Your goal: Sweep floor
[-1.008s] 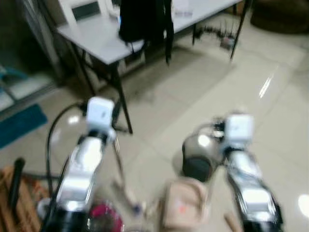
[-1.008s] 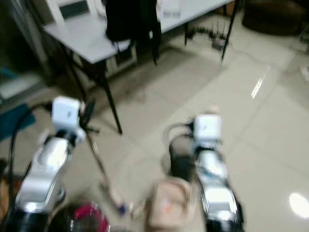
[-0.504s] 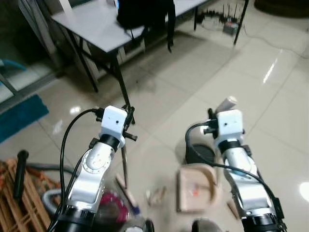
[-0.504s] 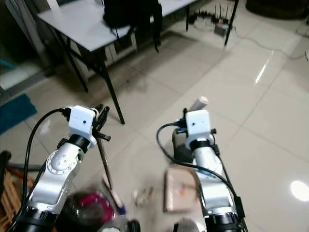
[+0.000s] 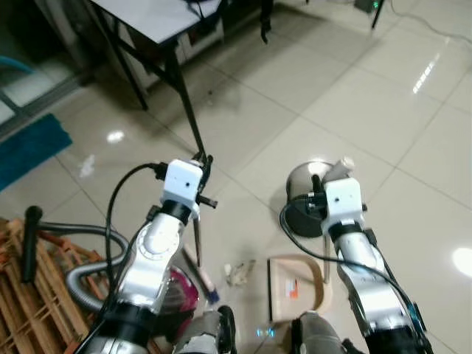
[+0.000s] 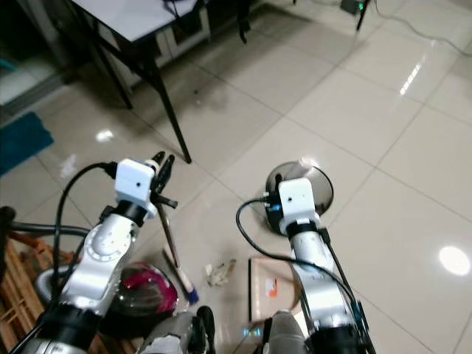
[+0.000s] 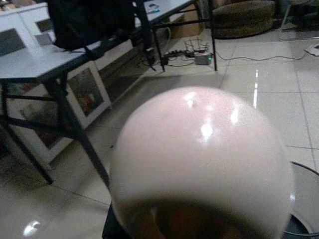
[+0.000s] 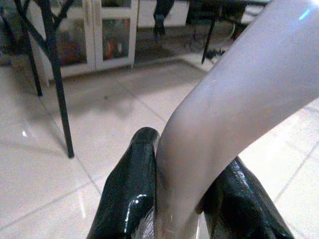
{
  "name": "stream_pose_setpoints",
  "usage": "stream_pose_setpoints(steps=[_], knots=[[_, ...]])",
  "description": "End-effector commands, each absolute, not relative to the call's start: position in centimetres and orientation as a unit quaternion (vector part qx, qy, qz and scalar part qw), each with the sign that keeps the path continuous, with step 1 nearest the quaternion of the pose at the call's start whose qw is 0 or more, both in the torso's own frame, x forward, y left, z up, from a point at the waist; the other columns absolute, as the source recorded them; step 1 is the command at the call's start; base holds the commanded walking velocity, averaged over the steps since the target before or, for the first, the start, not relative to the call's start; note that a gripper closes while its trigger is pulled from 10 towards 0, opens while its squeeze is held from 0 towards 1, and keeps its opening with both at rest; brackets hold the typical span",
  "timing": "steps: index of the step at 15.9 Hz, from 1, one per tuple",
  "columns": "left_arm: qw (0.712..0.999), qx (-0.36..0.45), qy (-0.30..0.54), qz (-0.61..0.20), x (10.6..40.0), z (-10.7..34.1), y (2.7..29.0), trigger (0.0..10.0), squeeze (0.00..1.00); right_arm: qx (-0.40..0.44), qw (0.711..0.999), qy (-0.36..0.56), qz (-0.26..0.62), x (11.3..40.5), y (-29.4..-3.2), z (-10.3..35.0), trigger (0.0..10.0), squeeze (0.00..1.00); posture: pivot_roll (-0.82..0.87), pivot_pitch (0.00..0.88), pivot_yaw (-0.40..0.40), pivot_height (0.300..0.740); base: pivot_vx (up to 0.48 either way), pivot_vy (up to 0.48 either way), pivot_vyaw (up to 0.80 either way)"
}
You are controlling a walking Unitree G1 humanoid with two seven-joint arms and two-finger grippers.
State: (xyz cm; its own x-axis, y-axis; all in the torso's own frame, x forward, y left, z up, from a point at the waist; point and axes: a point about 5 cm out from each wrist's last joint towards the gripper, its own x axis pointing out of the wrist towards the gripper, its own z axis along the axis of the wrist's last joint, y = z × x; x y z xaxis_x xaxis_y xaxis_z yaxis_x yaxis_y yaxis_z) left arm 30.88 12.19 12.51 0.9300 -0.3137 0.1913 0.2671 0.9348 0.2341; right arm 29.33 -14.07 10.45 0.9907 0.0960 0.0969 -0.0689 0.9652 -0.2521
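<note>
Right at the robot's feet there's a beige dustpan [image 5: 296, 286] sitting flat on the tiled floor [image 5: 354, 110], with a small crumpled scrap [image 5: 239, 272] lying just to its left. The right end effector [image 8: 187, 199] is clenched around the dustpan's pale handle [image 8: 234, 99], which runs up between its black fingers [image 8: 130, 186]. The left end effector [image 5: 200, 171] is clamped on the broom [image 6: 177, 258], a thin stick slanting down to a brush head on the floor near the scrap; in the left wrist view the rounded pink end [image 7: 199, 159] of the stick sits right in front of the lens.

On the robot's left there's a magenta vacuum [image 6: 144, 289] with a grey hose [image 5: 74, 284], next to some wooden slats [image 5: 33, 295]. Just beyond the right wrist stands a round metal bin [image 5: 306, 195] with a dark inside. Farther off there's a blue mat [image 5: 29, 147], then a grey tabletop [image 5: 155, 13] on black legs [image 5: 184, 110] with something black hanging off it.
</note>
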Motion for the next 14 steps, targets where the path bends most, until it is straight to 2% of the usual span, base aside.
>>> stream_pose_setpoints(steps=[1,7,10,12,14], knots=[[0.972,0.112,-0.133,-0.160,31.1,12.7,12.0,10.0,0.00,-0.131,0.986,-0.084,0.058,29.7,-13.0,10.8,10.0,0.00,0.02,0.313,0.127,0.740,0.000,0.000,0.00],[0.952,0.130,-0.112,-0.252,31.9,10.8,8.8,10.0,0.00,-0.168,0.980,-0.077,0.077,30.3,-10.3,9.1,10.0,0.00,0.00,0.309,0.130,0.740,0.000,0.000,0.00],[0.934,0.119,-0.113,-0.316,31.4,10.3,6.3,10.0,0.00,-0.171,0.980,-0.055,0.089,30.0,-8.6,7.7,10.0,0.00,0.00,0.307,0.132,0.740,0.000,0.000,0.00],[0.928,0.083,-0.130,-0.339,31.3,10.9,4.6,10.0,0.00,-0.087,0.995,-0.018,0.050,30.1,-8.5,6.9,10.0,0.00,0.00,0.298,0.134,0.740,0.000,0.000,0.00],[0.929,0.040,-0.136,-0.342,31.4,11.6,3.8,10.0,0.00,-0.046,0.998,-0.007,0.044,30.1,-8.5,6.9,10.0,0.00,0.00,0.281,0.135,0.740,0.000,0.000,0.00]])
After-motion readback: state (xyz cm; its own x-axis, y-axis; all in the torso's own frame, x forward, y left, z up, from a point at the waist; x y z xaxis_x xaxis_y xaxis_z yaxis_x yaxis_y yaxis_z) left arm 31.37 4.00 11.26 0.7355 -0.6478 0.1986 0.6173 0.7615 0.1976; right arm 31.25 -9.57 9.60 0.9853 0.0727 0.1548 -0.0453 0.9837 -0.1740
